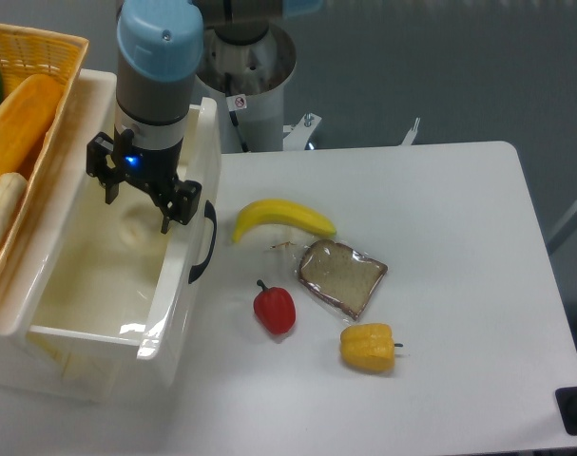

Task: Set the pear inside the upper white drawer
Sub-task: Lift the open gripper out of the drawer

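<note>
Far left, a wicker basket [65, 57] held orange and pale produce. Next, the upper white drawer [179, 285] stood open w/ the pear [136, 225] lying on its floor, faint against the white. The gripper [136, 201] hung just above it, fingers spread, released. Step looked like the drop done; next prob. calls for a straight lift out, clear of the drawer wall. On the table to the right: banana [283, 219], red pepper [275, 309], bread [342, 276], yellow pepper [368, 347].
</note>
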Motion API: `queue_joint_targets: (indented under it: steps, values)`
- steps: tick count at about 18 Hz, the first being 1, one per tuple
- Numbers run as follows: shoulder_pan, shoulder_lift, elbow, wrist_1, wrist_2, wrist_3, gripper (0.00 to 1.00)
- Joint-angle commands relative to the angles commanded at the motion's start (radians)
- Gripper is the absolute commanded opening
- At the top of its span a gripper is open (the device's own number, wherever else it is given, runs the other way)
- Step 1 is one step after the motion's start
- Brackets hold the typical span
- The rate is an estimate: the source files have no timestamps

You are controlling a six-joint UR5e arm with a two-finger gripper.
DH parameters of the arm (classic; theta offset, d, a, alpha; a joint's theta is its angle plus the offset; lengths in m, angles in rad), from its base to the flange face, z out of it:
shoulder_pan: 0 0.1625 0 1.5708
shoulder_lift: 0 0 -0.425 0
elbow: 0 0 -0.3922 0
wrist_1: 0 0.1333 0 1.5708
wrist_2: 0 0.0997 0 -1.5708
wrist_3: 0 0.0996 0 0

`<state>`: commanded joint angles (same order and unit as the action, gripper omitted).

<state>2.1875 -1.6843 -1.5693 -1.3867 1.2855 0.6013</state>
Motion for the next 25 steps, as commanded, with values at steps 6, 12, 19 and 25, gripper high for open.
queue_joint_targets:
  steps: [6, 12, 19, 25]
  values:
    - [0.009, 0.012, 0.017, 0.000, 0.020, -0.003, 1.00]
    - [0.086, 0.067, 0.026, 0.003, 0.069, 0.000, 1.00]
    - [0.236, 0.081, 0.026, 0.044, 0.077, 0.052, 1.00]
    - [0.423, 0.064, 0.026, 0.054, 0.078, 0.306, 1.00]
